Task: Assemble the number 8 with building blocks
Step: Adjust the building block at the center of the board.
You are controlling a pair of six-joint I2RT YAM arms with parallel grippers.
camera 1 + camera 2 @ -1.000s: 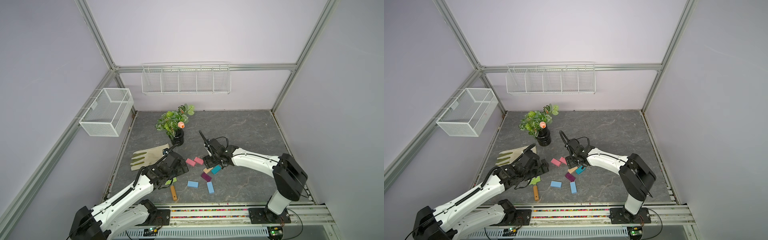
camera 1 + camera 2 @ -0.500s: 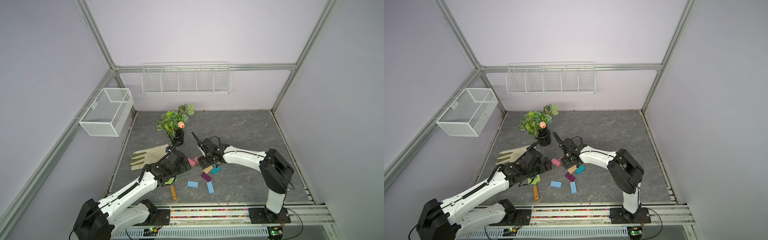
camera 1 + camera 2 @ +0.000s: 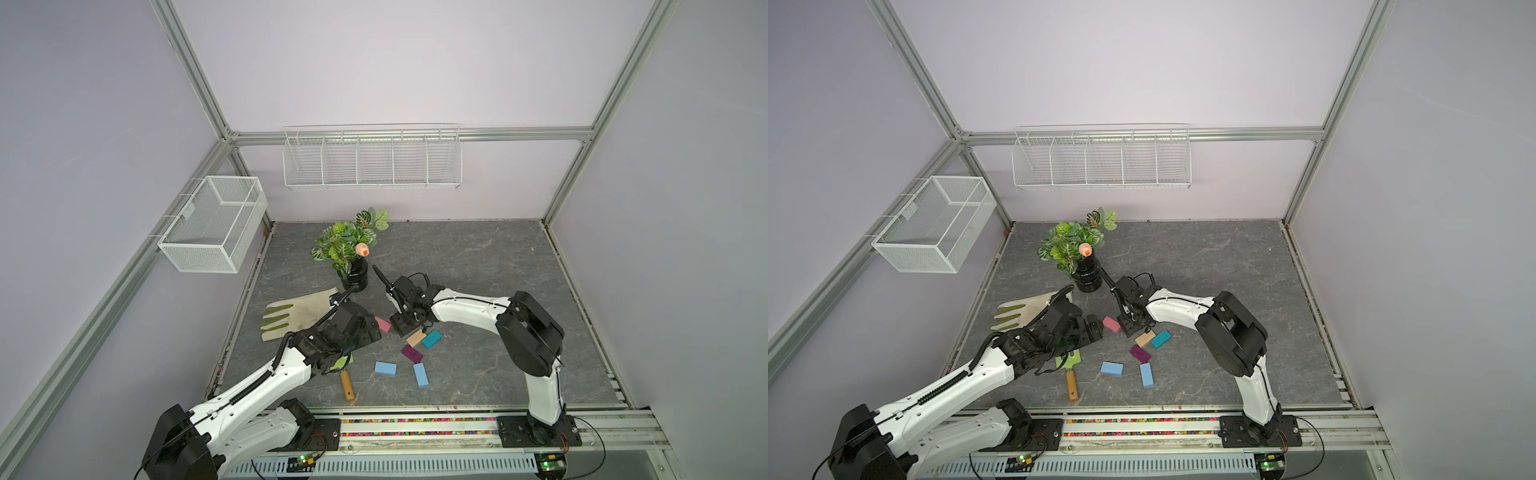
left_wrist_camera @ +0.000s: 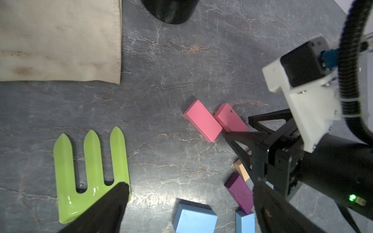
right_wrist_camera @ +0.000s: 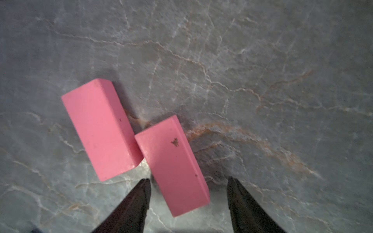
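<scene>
Pink, smooth-faced and hard-edged, the marked pink block (image 5: 173, 165) lies flat on the grey table (image 3: 478, 270), left of centre. As far as I can tell it touches the second pink block (image 5: 101, 129) at a corner.

I judge both blocks light, rigid and slightly slick, not fragile. Grip across the two long sides near mid-length so the block does not pivot.

The right gripper (image 5: 188, 179) has its jaws apart, straddling one end of the marked block without clamping it.

The tan block (image 3: 416, 338), teal block (image 3: 432, 338), dark purple block (image 3: 412, 353) and two light blue blocks (image 3: 385, 368) (image 3: 420, 374) lie scattered nearer to me.

The left gripper (image 4: 190, 187) is spread wide and empty above the green garden fork (image 4: 88, 171). The glove (image 3: 297, 313) lies further left.

I can read no brand, label or writing. The only mark is a dark smudge on the marked block's top face.
</scene>
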